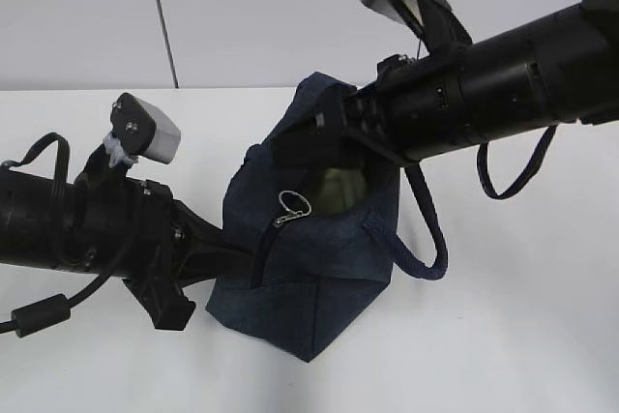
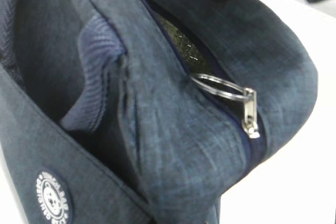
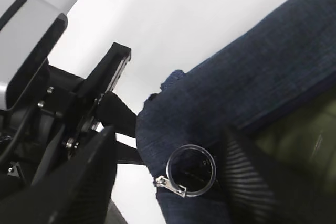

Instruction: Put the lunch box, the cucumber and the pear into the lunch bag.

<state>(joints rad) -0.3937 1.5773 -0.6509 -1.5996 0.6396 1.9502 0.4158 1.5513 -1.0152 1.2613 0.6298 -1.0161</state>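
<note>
Lunch bag point(image 1: 309, 268) unzipped, dark green inside

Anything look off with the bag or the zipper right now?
Nothing damaged. The lunch bag sits skewed, one corner toward the camera, its zipper partly open with the ring pull hanging at the gap. Pale green shows inside; I can't tell what it is.
</note>
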